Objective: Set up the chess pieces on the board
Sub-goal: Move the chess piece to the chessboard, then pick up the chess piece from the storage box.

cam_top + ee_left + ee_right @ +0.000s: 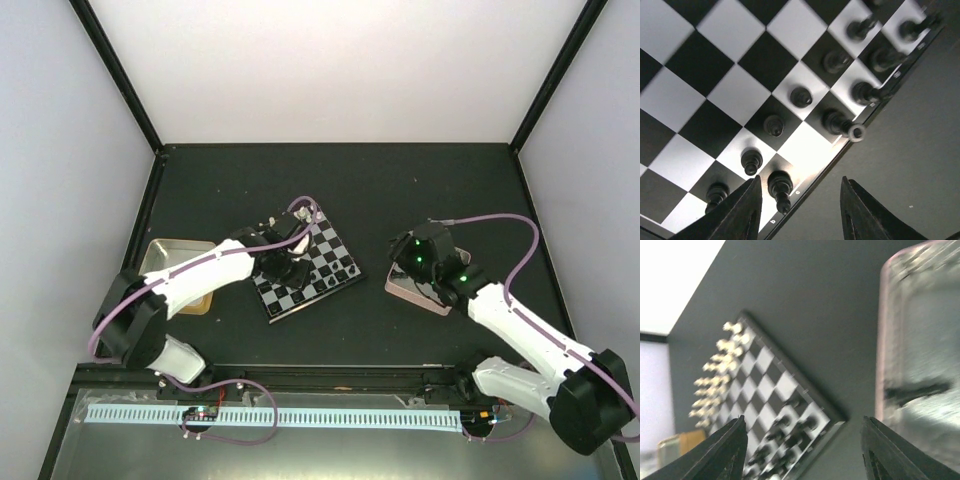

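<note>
Between the left gripper's (800,212) two dark fingers (742,210), which stand well apart, nothing is held. Beneath the gap lie the thin dark rim of the small square chessboard with glossy black and silvery-white squares (730,65) and the dark table (920,150) beyond it. Just ahead of those fingers the tiny glossy black pieces (801,96) stand in two lines along the board edge nearest them, upright as far as the wrist view shows. One bright square (809,147) in the edge line, a little ahead of the gap, looks bare, with pieces on either side of it.

Ahead and to the left of the right gripper's (802,452) fingers, likewise spread with nothing between them, the pale silvery-white pieces (720,360) fill two lines along the board's far edge. To the right of those fingers sits the pink-rimmed square metal tray (883,340). A dark streak (915,390) in it may be a piece or a reflection; the view is too blurred to tell.

By my judgement the set-up is nearly finished: the pale side seems complete, while the black side lacks perhaps one piece, for that bare edge square.
</note>
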